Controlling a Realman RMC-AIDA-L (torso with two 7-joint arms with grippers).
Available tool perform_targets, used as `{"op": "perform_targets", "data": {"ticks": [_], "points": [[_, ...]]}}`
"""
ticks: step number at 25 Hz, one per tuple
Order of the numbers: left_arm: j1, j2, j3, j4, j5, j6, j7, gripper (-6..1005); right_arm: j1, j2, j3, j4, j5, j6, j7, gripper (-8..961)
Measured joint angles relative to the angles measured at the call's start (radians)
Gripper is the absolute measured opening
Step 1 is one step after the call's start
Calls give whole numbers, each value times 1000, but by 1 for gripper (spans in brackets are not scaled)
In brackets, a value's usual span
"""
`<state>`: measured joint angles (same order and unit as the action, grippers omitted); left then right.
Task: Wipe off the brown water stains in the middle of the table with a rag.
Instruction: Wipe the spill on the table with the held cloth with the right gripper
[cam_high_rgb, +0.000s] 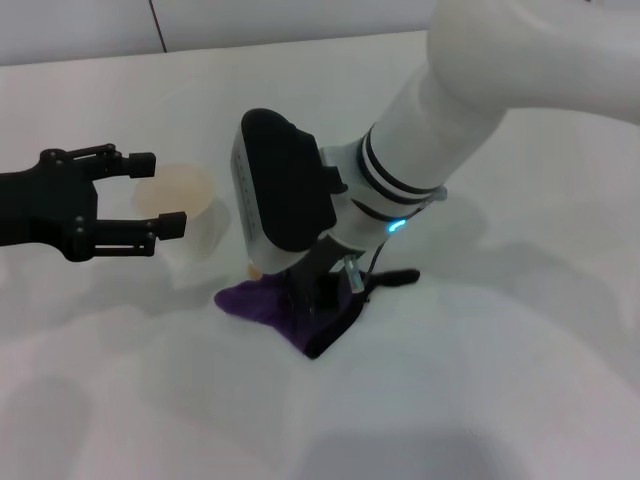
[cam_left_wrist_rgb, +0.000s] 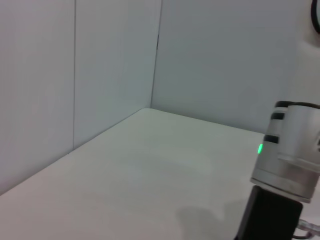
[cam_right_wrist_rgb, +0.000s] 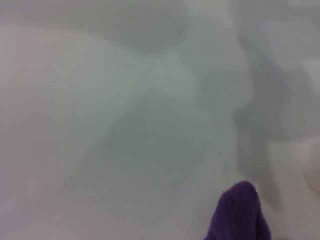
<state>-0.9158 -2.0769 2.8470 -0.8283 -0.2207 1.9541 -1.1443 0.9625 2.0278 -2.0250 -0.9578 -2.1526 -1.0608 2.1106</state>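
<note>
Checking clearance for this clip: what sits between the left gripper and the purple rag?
In the head view, a white paper cup stands just past the open left gripper; bare white table separates it from the dark purple fuzzy rag.

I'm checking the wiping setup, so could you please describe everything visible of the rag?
The rag is a dark purple, fuzzy cloth with black edge trim and a thin black loop trailing to one side. It lies bunched and flattened on the white table, beside the paper cup. The right gripper presses down on its middle, hiding part of it; its purple corner also shows in the right wrist view.
</note>
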Motion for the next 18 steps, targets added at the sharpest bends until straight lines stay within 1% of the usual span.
{"op": "perform_targets", "data": {"ticks": [6, 12, 18], "points": [[0, 0, 0, 0, -3, -4, -1, 876, 31, 0, -15, 49, -4, 36, 7, 67], [1, 0, 0, 2, -3, -15, -2, 876, 38, 0, -10, 50, -27, 67, 40, 67], [2, 0, 0, 7, -5, -22, -3, 876, 45, 0, -1, 34, -29, 70, 57, 67]]}}
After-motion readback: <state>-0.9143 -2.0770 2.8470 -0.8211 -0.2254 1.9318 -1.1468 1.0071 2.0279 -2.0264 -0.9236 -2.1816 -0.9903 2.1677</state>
